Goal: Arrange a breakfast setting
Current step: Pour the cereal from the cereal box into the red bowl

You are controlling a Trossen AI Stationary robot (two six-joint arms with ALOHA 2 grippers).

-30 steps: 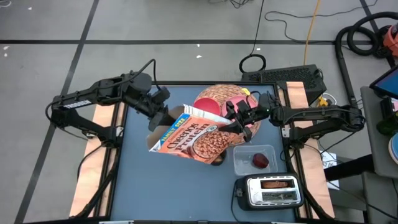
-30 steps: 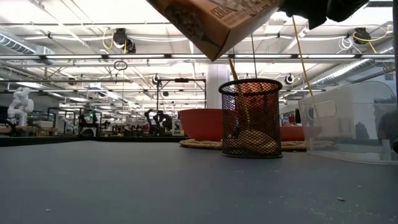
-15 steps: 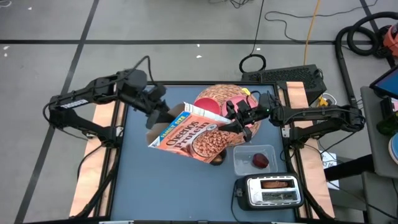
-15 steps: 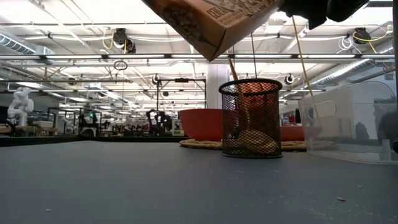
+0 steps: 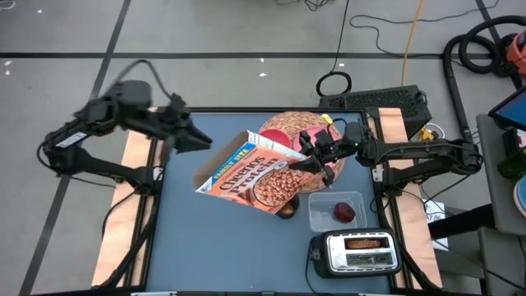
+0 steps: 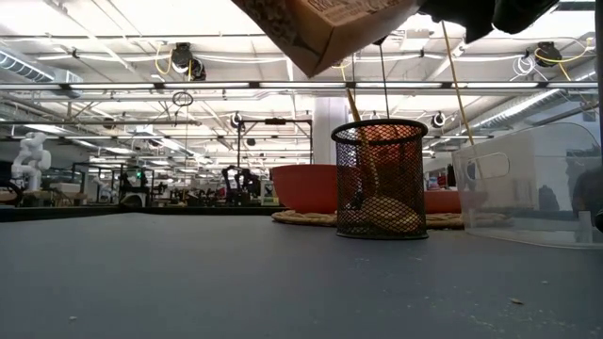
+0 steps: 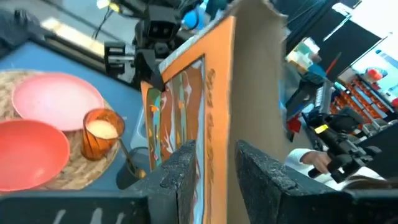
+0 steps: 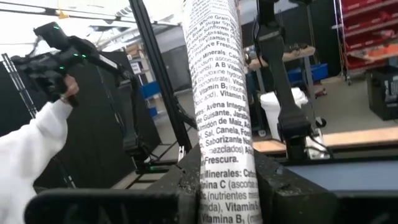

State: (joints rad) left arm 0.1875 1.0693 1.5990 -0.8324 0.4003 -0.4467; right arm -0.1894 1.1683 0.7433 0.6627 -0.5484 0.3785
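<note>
Left hand has pulled back from the cereal box since half a second ago, now clear of its open top flap, fingers spread with nothing between them. Right hand still pinches the box's side panel, holding it tilted in the air above the desk. Box sits slightly higher in the low view. Wicker mat carries red bowl, pink plate and small cup. Dark red fruit lies in clear tub; toaster near desk's front edge. Mesh pen holder stands on desk. Room behind: workshop, ceiling lights, a person's white sleeve.
</note>
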